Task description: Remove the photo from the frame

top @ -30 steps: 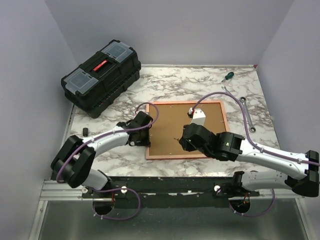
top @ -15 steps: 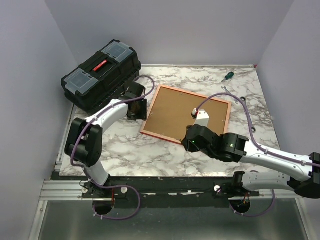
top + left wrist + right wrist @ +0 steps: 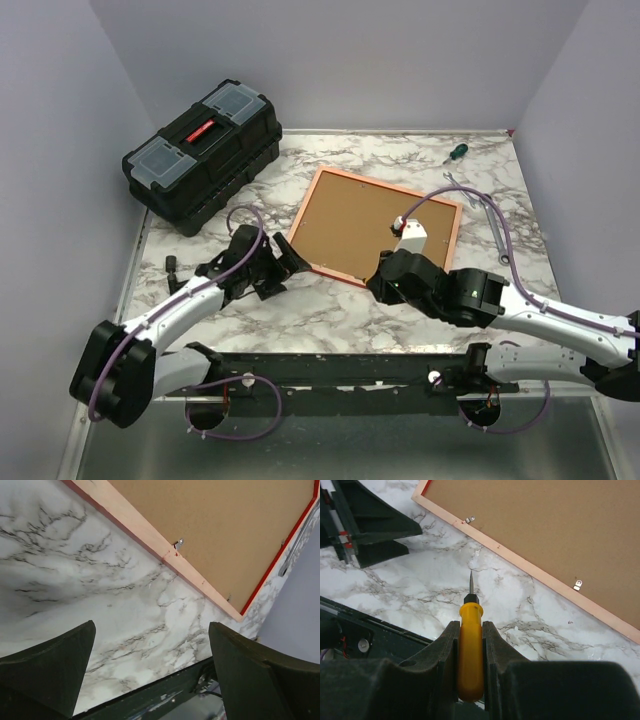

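The right tool [image 3: 470, 626], clenched on a yellow-handled screwdriver [image 3: 470, 662], should slip the tip under the nearest clip [image 3: 469, 519] of the frame [image 3: 390, 188], lying face down and askew on the counter [image 3: 380, 150], its photo hidden beneath the backing board [image 3: 350, 222]. The left tool [image 3: 151, 630], released, has risen beside the frame's near-left corner.

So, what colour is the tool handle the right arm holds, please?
Orange-yellow handle, clearest in right wrist view.
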Motion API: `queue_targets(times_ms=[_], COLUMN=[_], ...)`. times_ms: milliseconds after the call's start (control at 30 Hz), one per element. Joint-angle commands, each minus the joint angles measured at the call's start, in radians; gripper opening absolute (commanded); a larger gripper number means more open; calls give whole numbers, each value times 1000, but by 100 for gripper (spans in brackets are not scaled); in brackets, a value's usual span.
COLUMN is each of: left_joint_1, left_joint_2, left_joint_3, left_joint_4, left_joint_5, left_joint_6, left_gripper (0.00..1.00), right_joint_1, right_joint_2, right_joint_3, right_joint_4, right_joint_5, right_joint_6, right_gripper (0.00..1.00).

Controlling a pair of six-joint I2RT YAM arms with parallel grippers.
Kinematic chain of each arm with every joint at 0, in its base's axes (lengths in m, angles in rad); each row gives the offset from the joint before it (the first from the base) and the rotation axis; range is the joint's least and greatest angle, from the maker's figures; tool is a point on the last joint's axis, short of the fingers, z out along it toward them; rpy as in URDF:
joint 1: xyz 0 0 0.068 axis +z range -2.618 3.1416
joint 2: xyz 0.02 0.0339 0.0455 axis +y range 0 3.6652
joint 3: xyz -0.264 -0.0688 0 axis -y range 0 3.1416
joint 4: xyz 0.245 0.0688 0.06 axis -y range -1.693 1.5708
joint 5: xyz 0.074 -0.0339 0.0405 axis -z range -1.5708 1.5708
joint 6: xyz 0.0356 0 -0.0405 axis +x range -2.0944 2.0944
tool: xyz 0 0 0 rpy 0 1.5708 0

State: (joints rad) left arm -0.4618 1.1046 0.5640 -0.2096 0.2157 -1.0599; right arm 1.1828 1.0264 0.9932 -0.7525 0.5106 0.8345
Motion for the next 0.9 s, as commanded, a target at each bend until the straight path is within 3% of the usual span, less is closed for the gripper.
queue_targets(times_ms=[0, 200, 333, 567, 667, 867], left_joint_1=[-79, -168, -180, -238, -249, -263], left_joint_2=[83, 167, 339, 499, 562, 581], left_joint_3=[69, 153, 295, 335, 332, 323], left_joint_4=[41, -98, -268, -185, -151, -152], left_joint_5=[-11, -197, -167, -118, -99, -184], left_joint_6=[-284, -521, -616, -716, -743, -656], left_gripper=[98, 89, 82, 77, 65, 27], right_joint_1=[2, 2, 2, 2, 2, 1], right_joint_2=[-29, -72, -95, -66, -60, -35], right_joint_3=[-7, -3, -15, 4, -4, 2], right_joint_4=[5, -45, -46, -48, -30, -19], right_joint_5=[38, 64, 64, 52, 50, 38], right_joint_6=[14, 54, 65, 62, 56, 51], right_gripper=[1, 1, 1, 1, 1, 1])
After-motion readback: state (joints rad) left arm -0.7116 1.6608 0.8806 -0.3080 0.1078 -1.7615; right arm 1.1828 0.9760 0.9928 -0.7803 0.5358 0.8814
